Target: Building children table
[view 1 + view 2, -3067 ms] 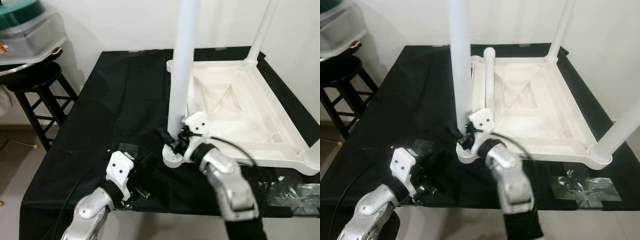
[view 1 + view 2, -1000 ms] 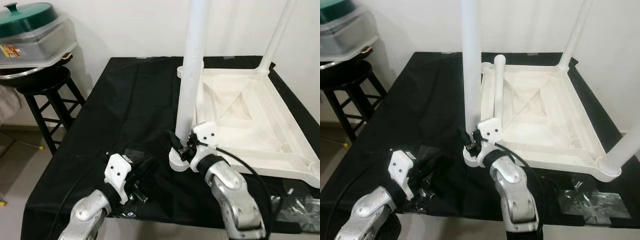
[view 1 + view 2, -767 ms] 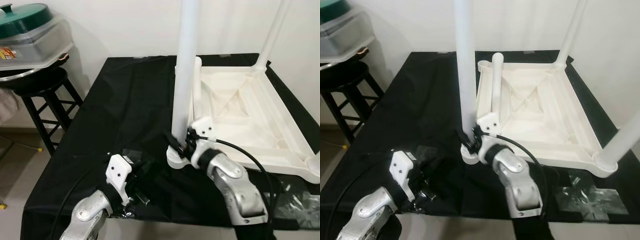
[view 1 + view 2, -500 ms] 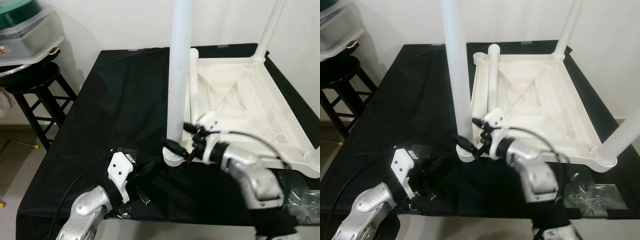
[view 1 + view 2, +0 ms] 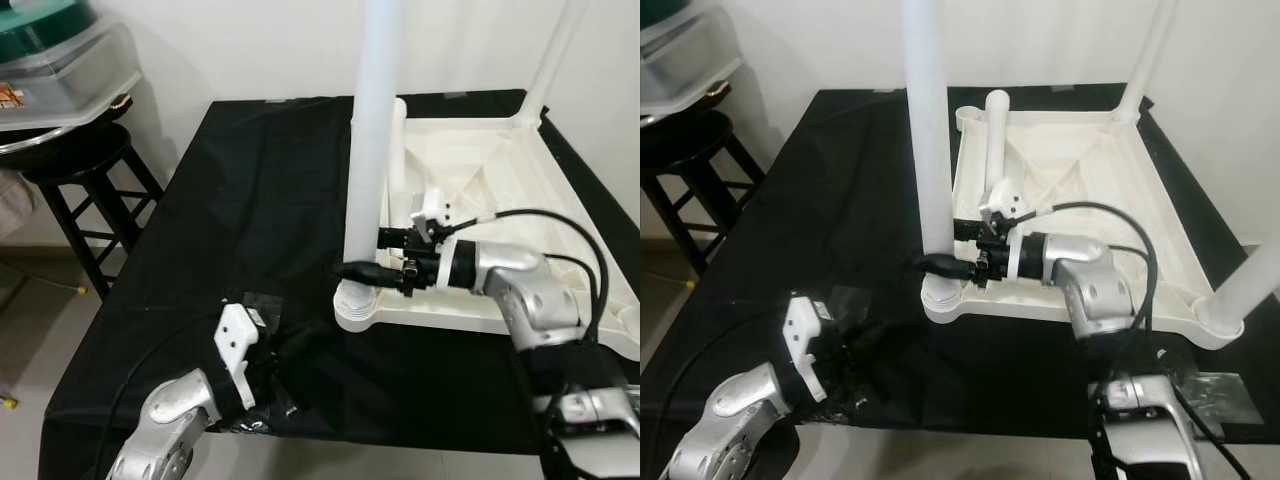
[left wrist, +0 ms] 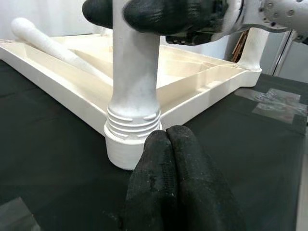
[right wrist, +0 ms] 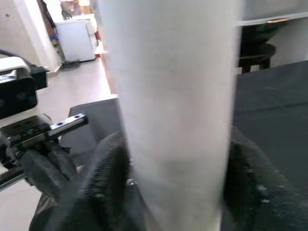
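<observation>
The white children's table (image 5: 478,312) lies upside down on a black cloth. An upright white leg (image 5: 370,130) stands in its near-left corner socket (image 6: 124,146), with screw threads (image 6: 133,120) showing above the socket. My right gripper (image 5: 373,254) reaches in from the right and is shut on this leg low down; one finger (image 7: 103,185) sits on each side of it. My left gripper (image 6: 168,161) rests on the cloth just in front of the socket, shut on nothing. A loose leg (image 5: 997,140) leans inside the tabletop. Two more legs (image 5: 1150,55) (image 5: 1252,268) stand upright.
A black stool (image 5: 72,165) stands beside the work table on the left, carrying a clear container with a green lid (image 5: 50,45). A white wall runs behind. Shiny tape patches (image 5: 1215,388) lie on the cloth at the front right. The cloth's front edge is close to me.
My right arm has swung from in front of the leg round to its right, still gripping the leg near its base. The left gripper has stayed on the cloth. The camera has shifted slightly.
</observation>
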Controlling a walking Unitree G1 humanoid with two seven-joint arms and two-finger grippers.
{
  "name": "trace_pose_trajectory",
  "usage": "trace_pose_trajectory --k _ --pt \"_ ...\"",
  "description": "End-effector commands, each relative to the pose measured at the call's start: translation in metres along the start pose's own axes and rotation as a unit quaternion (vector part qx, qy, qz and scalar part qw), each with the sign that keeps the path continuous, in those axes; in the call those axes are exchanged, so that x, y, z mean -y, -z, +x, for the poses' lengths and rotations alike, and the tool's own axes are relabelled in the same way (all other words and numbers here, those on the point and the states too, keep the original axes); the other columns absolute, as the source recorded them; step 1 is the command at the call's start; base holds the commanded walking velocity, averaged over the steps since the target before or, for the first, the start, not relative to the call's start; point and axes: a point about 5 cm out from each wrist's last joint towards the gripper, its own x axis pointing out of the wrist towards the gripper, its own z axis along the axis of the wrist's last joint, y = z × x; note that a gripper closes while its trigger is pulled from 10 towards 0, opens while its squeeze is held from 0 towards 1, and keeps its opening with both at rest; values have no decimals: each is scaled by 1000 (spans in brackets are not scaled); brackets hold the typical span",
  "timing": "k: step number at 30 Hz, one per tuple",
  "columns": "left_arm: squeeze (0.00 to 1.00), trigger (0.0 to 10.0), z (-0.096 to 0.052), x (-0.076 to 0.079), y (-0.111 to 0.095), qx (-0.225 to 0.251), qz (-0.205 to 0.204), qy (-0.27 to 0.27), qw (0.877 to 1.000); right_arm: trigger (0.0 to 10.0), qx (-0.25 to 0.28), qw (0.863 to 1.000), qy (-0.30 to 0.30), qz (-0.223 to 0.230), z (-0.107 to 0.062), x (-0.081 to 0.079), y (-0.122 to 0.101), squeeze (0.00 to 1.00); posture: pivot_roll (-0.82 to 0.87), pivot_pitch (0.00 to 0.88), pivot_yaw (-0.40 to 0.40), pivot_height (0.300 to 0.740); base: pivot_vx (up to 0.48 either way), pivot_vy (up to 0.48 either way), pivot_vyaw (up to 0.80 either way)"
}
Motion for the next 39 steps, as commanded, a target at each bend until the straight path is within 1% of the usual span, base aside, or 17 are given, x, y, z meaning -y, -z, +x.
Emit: trace_pose_trajectory --k 1,11,12,13,14,16,17,18,24,25,27,28,29,34,36,37,39 --pt "0 10000 -5 4 2 -5 7 10 1000 0 -4 1000 -20 8 2 -3 6 0 21 93 37 740 0 0 0" --pt "0 10000 -5 1 2 3 15 -2 1000 0 -16 996 78 32 2 0 32 0 8 95 34 740 0 0 0" --pt "0 10000 -4 2 2 0 13 5 1000 0 -22 982 182 50 5 0 45 0 15 95 23 740 0 0 0" --pt "0 10000 -4 2 2 0 13 5 1000 0 -22 982 182 50 5 0 45 0 15 95 23 740 0 0 0" --pt "0 10000 -5 3 3 -8 -9 32 999 0 -70 908 398 110 11 -44 87 0 -5 119 41 740 0 0 0" --pt "0 10000 -5 3 3 -8 -9 32 999 0 -70 908 398 110 11 -44 87 0 -5 119 41 740 0 0 0" --pt "0 10000 -5 4 4 -11 -18 42 999 0 -78 887 438 124 10 -62 93 0 -5 119 41 740 0 0 0" --pt "0 10000 -5 4 5 -15 -26 56 998 0 -85 887 440 112 12 -67 91 0 -29 110 55 740 0 0 0" --pt "0 10000 -3 4 6 -23 -45 84 995 0 -76 887 446 95 7 -50 83 0 -34 108 61 740 0 0 0" --pt "0 10000 -2 4 7 -24 -48 88 995 10000 -74 891 439 96 8 -46 80 0 -34 106 59 740 0 0 0" --pt "0 10000 -2 4 7 -24 -51 87 995 10000 -69 898 424 98 11 -43 77 0 -34 104 60 740 0 0 0" --pt "0 10000 -2 3 8 -22 -54 83 995 10000 -64 914 390 93 15 -41 73 90 -33 104 60 740 0 0 0" --pt "0 10000 -2 3 8 -20 -56 80 995 10000 -62 920 377 91 18 -42 70 1000 -31 103 57 740 0 0 0" --pt "0 10000 0 2 7 -15 -58 72 996 10000 -10 960 275 59 14 -34 43 1000 -25 97 50 740 0 0 0" --pt "0 10000 0 3 7 -15 -59 72 996 10000 -7 966 254 38 11 -32 38 890 -25 97 50 740 0 0 0" --pt "0 10000 0 3 8 -16 -60 74 995 10000 -5 976 217 21 8 -31 33 0 -22 95 48 740 0 0 0" --pt "0 10000 1 3 8 -16 -61 75 995 10000 -17 986 166 -3 5 -27 30 0 -20 92 49 740 0 0 0"
